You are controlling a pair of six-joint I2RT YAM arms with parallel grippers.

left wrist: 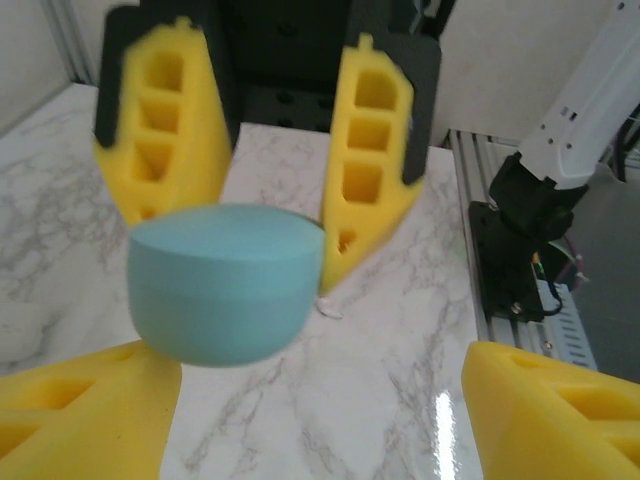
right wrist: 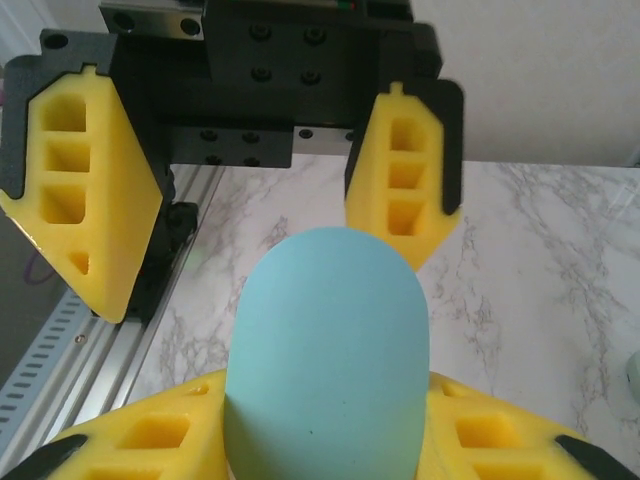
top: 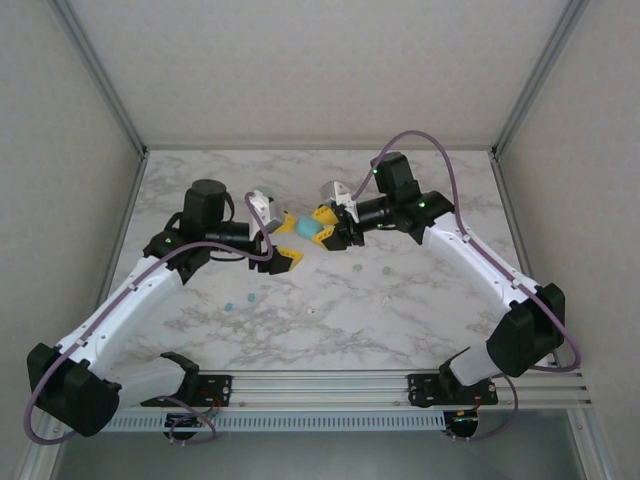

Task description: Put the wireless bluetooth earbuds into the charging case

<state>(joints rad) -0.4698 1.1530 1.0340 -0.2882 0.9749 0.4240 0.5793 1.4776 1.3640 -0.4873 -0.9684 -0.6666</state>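
Note:
A light blue charging case (top: pixel 305 228) hangs above the middle of the marble table, closed. My right gripper (top: pixel 319 228) is shut on it; in the right wrist view the case (right wrist: pixel 328 350) stands pinched between my two yellow fingers (right wrist: pixel 150 440). My left gripper (top: pixel 289 243) faces it from the left, open. In the left wrist view the case (left wrist: pixel 225 282) sits over my left-hand finger (left wrist: pixel 80 410), far from the other finger. Tiny earbuds lie on the table: two bluish ones (top: pixel 252 297) (top: pixel 228 306) and a white one (left wrist: pixel 328 308).
More small buds lie right of centre (top: pixel 358 268) (top: pixel 388 270). A metal rail (top: pixel 330 385) runs along the near edge with both arm bases on it. Grey walls enclose the table on three sides.

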